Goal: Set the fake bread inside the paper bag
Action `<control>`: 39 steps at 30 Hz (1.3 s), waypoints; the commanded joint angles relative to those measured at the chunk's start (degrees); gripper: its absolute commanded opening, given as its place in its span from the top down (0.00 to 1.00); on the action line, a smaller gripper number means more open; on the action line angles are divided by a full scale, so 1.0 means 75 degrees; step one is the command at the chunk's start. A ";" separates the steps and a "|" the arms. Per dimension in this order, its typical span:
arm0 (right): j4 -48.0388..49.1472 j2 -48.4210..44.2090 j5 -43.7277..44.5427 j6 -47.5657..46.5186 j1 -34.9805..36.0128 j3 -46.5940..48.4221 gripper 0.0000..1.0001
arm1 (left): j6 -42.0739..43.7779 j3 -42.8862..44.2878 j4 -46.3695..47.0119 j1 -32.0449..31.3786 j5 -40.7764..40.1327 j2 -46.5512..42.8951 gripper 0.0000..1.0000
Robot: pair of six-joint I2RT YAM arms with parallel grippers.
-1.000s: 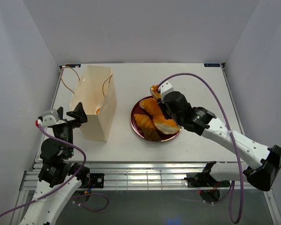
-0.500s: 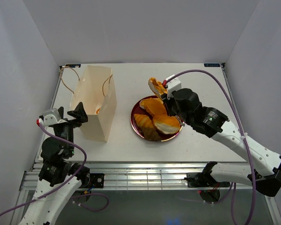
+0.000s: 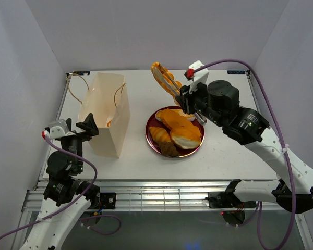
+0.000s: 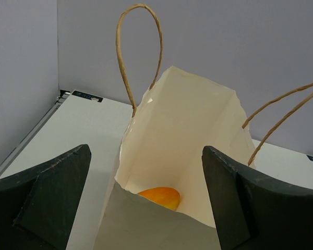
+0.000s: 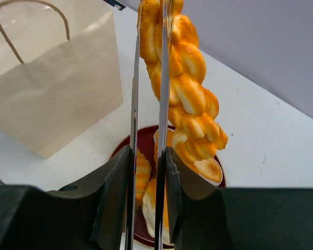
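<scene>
The right pincer (image 5: 146, 194) is clenched on a pair of thin metal tongs (image 5: 135, 104); its two black fingers press the tong blades from both sides. The blades run forward close together, and between them they pinch a long twisted bread (image 5: 190, 99), glossy and golden-orange. This bread is lifted clear of the dark red plate (image 3: 148, 133) and is held almost level. In the top view it is over the far edge of the plate, on the side toward the paper bag (image 3: 107, 117), but apart from the bag.

On the plate under it lie the other breads (image 3: 177, 127), several orange and brown pieces that touch each other. The plate stands on the white worktop (image 3: 224, 151), just beside the bag.

The bag stands upright with its mouth open and its brown cord handles (image 4: 138, 52) raised. At the bottom of the bag one orange bread (image 4: 159, 197) is partly visible.

The left pincer (image 3: 79, 130) is released, with its fingers spread wide and nothing between them. It is at the near left side of the bag and looks into the mouth. Whether it touches the paper, I cannot tell.
</scene>
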 commanded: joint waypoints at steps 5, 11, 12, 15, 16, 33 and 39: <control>0.0854 0.0660 -0.0963 -0.0649 -0.0038 0.1581 0.66 | 0.0046 -0.0006 -0.0032 -0.0036 0.0021 0.0139 0.02; 0.1579 0.1247 -0.1549 -0.0849 -0.0027 0.2158 0.66 | 0.0035 -0.0006 -0.0032 -0.0036 0.0033 0.0151 0.02; 0.1709 0.1305 -0.1620 -0.0860 -0.0026 0.2135 0.66 | 0.0023 -0.0006 -0.0032 -0.0036 0.0067 0.0151 0.02; 0.2202 0.1457 -0.1866 -0.0860 -0.0026 0.2135 0.66 | -0.0001 0.0006 -0.0044 -0.0036 0.0138 0.0186 0.02; 0.2296 0.1505 -0.1925 -0.0849 -0.0026 0.2147 0.66 | -0.0001 0.0006 -0.0044 -0.0036 0.0173 0.0186 0.02; 0.3550 0.3203 -0.3425 -0.0907 0.0102 0.3564 0.65 | -0.0083 0.0017 -0.0067 -0.0165 0.0349 0.0244 0.02; 0.3772 0.3684 -0.3800 -0.0849 0.0161 0.3963 0.65 | -0.0083 0.0029 -0.0067 -0.0247 0.0337 0.0221 0.02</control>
